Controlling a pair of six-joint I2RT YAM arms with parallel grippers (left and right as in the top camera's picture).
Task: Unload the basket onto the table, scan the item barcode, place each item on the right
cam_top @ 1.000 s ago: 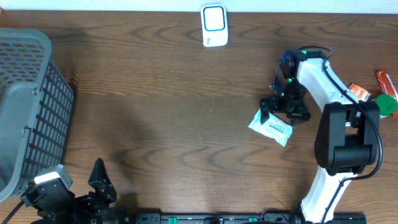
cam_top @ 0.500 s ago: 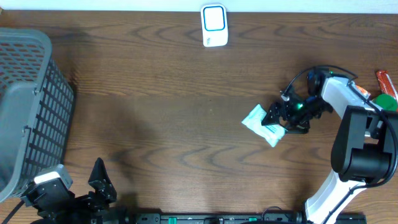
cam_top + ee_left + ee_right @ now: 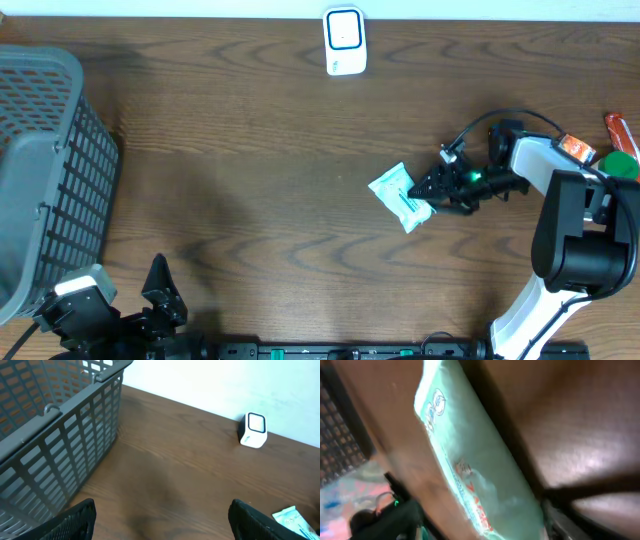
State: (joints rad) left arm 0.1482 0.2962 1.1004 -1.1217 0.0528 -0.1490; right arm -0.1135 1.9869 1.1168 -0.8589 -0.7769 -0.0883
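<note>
The packet [image 3: 400, 196] lies right of table [image 3: 250, 180] centre. Its right edge sits between the right gripper [image 3: 432, 190] fingers; whether they grip it cannot be told. The left gripper [image 3: 161, 519], at the near-left corner, stands wide and empty. The scanner [image 3: 344, 40] stands at the far edge. The basket [image 3: 40, 170] fills the left edge. 1 bare lane runs from packet to scanner.

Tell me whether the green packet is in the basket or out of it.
Out: the packet is far across the table from the basket.

packet [image 3: 400, 197]: mint green, perhaps red print | scanner [image 3: 344, 41]: white, blue face | basket [image 3: 50, 170]: grey lattice | table [image 3: 250, 180]: brown woodgrain
</note>
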